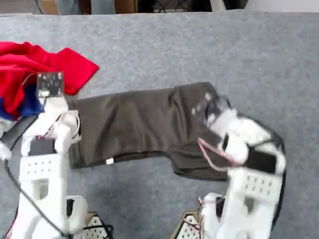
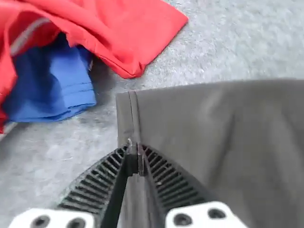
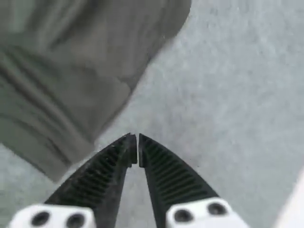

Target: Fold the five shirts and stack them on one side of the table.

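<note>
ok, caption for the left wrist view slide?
Left tool shut above the dark shirt at its hem, red shirt and blue shirt heaped beyond.

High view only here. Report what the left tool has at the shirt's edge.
Observer: The left tool is shut with nothing in it, above the dark shirt's hem close to the corner.
Operator: Now give me the right tool.
Observer: The right tool is shut with nothing in it, over bare table beside the shirt's edge.
Operator: Check the red shirt against that corner.
Observer: The red shirt lies apart from the corner, with a strip of table between them.
</note>
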